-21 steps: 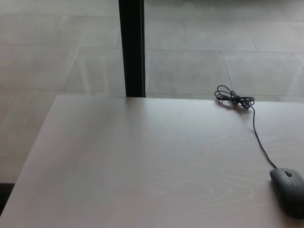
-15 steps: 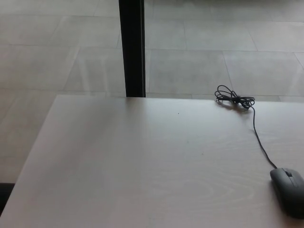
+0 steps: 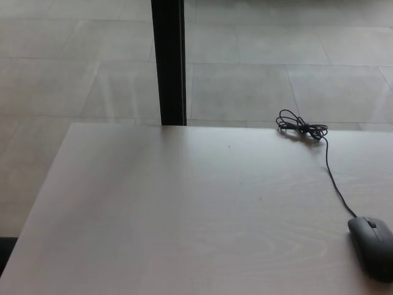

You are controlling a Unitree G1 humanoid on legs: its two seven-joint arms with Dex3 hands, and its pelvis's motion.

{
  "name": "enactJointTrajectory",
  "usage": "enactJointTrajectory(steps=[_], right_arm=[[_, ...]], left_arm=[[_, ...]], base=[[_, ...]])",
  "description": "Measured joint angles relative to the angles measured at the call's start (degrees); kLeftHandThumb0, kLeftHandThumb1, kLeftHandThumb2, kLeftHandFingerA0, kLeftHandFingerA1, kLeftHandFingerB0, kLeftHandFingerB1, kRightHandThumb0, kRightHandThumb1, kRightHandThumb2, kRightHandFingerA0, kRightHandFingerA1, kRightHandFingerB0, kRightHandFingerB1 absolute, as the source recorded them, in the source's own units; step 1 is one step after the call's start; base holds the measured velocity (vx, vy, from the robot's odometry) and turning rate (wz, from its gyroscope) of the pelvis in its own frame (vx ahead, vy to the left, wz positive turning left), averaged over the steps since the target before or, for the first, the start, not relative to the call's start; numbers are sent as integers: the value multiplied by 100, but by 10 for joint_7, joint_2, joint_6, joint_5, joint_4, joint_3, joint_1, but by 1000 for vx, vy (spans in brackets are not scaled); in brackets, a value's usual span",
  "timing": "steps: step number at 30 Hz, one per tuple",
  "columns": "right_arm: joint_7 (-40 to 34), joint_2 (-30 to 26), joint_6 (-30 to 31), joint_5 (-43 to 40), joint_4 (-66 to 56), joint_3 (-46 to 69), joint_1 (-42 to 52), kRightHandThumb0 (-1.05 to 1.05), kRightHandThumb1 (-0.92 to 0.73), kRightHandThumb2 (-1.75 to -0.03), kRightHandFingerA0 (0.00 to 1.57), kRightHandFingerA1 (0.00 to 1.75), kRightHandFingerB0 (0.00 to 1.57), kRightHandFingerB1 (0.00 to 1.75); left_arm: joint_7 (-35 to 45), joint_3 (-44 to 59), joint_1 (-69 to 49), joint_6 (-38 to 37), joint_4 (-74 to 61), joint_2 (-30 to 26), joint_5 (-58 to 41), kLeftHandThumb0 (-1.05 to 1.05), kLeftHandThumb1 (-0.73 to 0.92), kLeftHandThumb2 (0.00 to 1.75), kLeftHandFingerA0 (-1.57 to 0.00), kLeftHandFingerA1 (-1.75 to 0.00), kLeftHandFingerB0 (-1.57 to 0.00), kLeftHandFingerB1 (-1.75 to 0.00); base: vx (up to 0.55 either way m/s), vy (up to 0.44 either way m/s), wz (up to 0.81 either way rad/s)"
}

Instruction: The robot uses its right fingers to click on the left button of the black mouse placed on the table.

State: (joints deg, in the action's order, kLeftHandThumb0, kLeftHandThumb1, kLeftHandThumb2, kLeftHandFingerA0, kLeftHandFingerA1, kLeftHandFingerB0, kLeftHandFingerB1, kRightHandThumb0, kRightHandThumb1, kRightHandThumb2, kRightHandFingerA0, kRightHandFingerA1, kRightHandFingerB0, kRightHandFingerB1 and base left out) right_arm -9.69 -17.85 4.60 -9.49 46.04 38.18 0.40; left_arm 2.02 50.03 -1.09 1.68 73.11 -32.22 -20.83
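- I see the black mouse [image 3: 373,247] at the near right table [image 3: 184,209] edge, untouched.
- Its cable [image 3: 331,175] runs far, ending in a coiled bundle.
- I see neither hand; finger state unknown.

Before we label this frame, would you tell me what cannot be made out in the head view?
- Black mouse: its right side is cut off by the picture's right edge, so the right button does not fully show.
- Cable: its far end is lost in the bundled coil, too small to show a plug.
- Both robot hands: outside the frame.
- Table: its near edge and right side are cut off by the frame.
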Motion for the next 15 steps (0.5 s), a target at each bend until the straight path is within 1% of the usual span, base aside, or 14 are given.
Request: enactJointTrajectory(steps=[1, 3, 4, 5, 6, 7, 8, 9, 10, 11, 12, 13, 14, 15], right_arm=[[-2, -4, 8, -5, -5, 7, -3, -83, -91, -81, 75, 135, 0, 16], [-9, -14, 25, -17, -17, 25, -13, -81, -91, -80, 75, 132, 0, 15], [-12, -18, 30, -20, -20, 30, -15, -74, -81, -118, 67, 103, 0, 24], [-14, -21, 37, -25, -26, 36, -18, -74, -81, -118, 67, 103, 0, 24], [-20, -27, 48, -32, -39, 47, -25, -71, -91, -77, 82, 135, 2, 19], [-24, -27, 55, -36, -51, 53, -28, -68, -92, -76, 74, 140, 4, 18], [-26, -28, 62, -41, -66, 59, -32, -78, -81, -96, 74, 126, 4, 25], [-29, -29, 70, -49, -87, 68, -37, -68, -92, -74, 62, 89, 4, 19], [-30, -29, 78, -56, -109, 76, -42, -70, -92, -70, 66, 111, 12, 25], [-32, -29, 85, -62, -123, 81, -49, -69, -92, -72, 64, 67, 9, 24], [-34, -30, 92, -67, -135, 86, -57, -62, -78, -110, 67, 111, 1, 32], [-37, -31, 102, -71, -154, 89, -68, -66, -92, -77, 64, 148, 7, 24], [-39, -32, 106, -73, -172, 88, -75, -63, -92, -75, 72, 145, 6, 19], [-41, -32, 110, -74, -192, 85, -82, -63, -92, -75, 72, 145, 6, 19]], left_arm=[[0, 0, 1, 1, 0, 0, -3, -104, 92, 81, -28, -134, -12, -50], [1, 0, 1, 1, 0, 0, -8, -103, 92, 79, -33, -132, -13, -45], [1, 0, 2, 1, 0, 0, -9, -99, 92, 83, -39, -139, -16, -46], [1, 0, 2, 1, 0, 0, -12, -99, 92, 83, -39, -139, -16, -46], [1, 1, 2, 1, 0, 0, -16, -95, 92, 85, -25, -137, -13, -38], [0, 1, 2, 1, 0, 0, -18, -96, 92, 83, -30, -147, -18, -42], [-1, 1, 2, 1, 0, 0, -20, -100, 92, 82, -39, -145, -12, -40], [-2, 1, 3, 1, 0, 0, -22, -100, 91, 73, -44, -159, -18, -48], [-2, 1, 3, 1, 0, 0, -25, -96, 92, 84, -50, -167, -22, -47], [-4, 1, 2, 1, 0, 0, -26, -100, 92, 86, -50, -148, -17, -45], [-5, -1, 2, 1, 0, 0, -27, -99, 92, 81, -43, -144, -18, -41], [-6, -1, 2, 1, 0, 0, -29, -98, 92, 82, -38, -154, -19, -39], [-6, -1, 2, 1, 0, 0, -30, -99, 92, 71, -46, -164, -14, -36], [-6, -1, 2, 1, 0, 1, -31, -99, 92, 71, -46, -164, -14, -36]], base=[[0, 0, 0], [0, 0, 0], [0, 0, 0], [0, 0, 0], [0, 0, 0], [0, 0, 0], [0, 0, 0], [0, 0, 0], [0, 0, 0], [0, 0, 0], [0, 0, 0], [0, 0, 0], [0, 0, 0], [0, 0, 0]])
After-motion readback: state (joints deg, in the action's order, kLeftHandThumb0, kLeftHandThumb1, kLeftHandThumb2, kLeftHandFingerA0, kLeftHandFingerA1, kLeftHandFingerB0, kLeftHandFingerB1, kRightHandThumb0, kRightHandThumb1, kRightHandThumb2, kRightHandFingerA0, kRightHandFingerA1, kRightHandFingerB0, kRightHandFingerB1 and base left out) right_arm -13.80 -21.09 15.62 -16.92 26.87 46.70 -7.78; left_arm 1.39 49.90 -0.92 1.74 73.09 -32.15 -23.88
